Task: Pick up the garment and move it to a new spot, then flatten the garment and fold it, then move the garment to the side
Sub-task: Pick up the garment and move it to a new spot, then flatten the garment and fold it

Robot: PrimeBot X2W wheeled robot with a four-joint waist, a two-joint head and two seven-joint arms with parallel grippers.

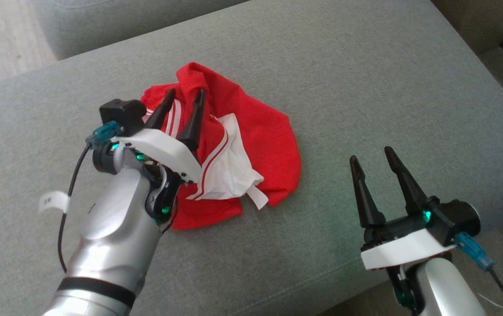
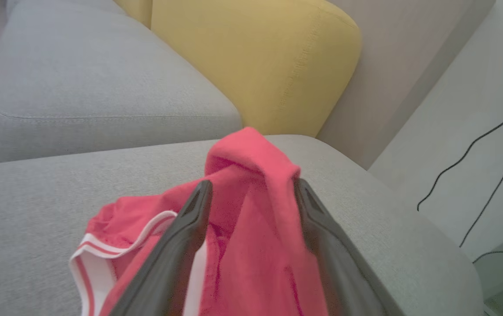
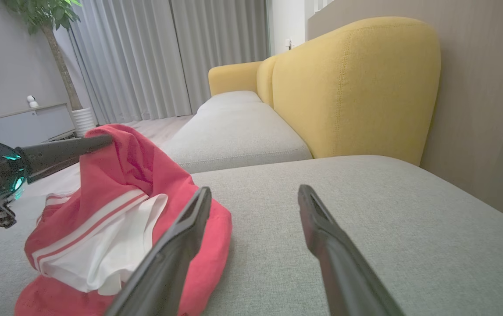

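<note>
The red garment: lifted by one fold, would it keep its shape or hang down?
Probably floppy: the red garment lies crumpled in soft folds, so it would likely hang limp. It looks thin, so probably light. Pushed over the grey cushion, it may bunch rather than slide.

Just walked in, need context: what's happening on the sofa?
The robot is working on a crumpled red and white garment lying on the grey cushion. Its left gripper is over the garment with jaws open, a raised fold of red fabric standing between the fingers. The right gripper is open, over bare cushion to the garment's right, touching nothing. The garment is not yet flattened or folded.
</note>
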